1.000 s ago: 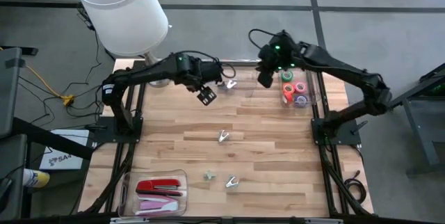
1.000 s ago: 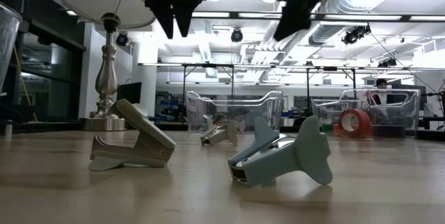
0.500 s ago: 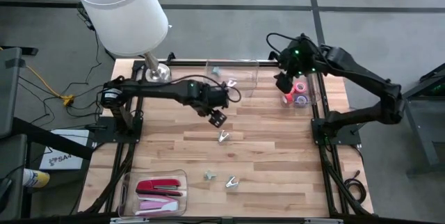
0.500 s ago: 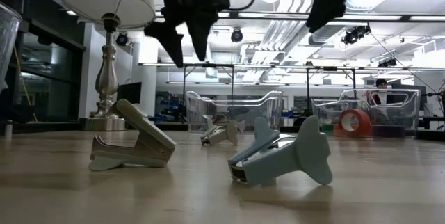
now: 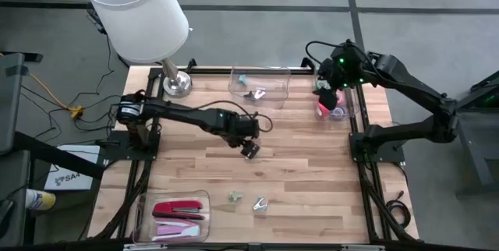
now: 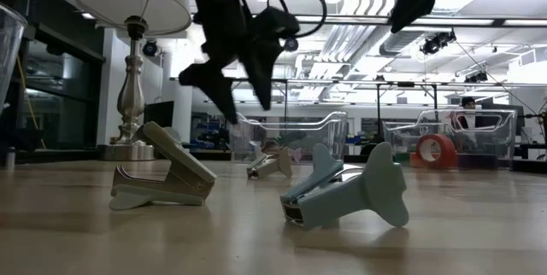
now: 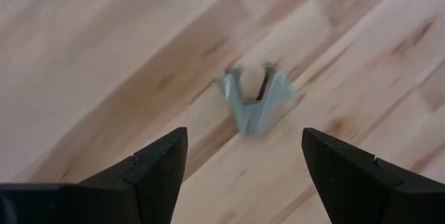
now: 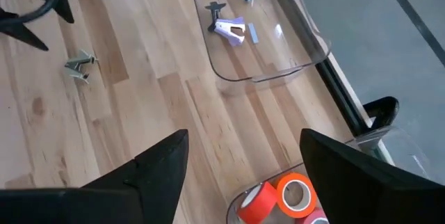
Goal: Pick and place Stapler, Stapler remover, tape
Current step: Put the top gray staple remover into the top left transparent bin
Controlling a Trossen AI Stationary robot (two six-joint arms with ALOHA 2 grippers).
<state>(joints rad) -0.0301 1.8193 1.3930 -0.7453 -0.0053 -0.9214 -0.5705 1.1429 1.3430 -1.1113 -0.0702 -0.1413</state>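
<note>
Directly beneath the open, empty left end effector (image 5: 249, 149) lies a stapler remover (image 7: 255, 102), mid-worktop (image 5: 312, 181), clear of edges.

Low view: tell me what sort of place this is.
Probably a robotics lab or workshop: exposed ceiling ducts and strip lights overhead, rows of workbenches behind the wooden table, and a person working far back.

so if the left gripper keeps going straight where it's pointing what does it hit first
Most likely the small silvery staple remover lying on the wooden table. It sits centred between the open left gripper fingers in the wrist view, with nothing in between, though how far off it is stays unclear.
</note>
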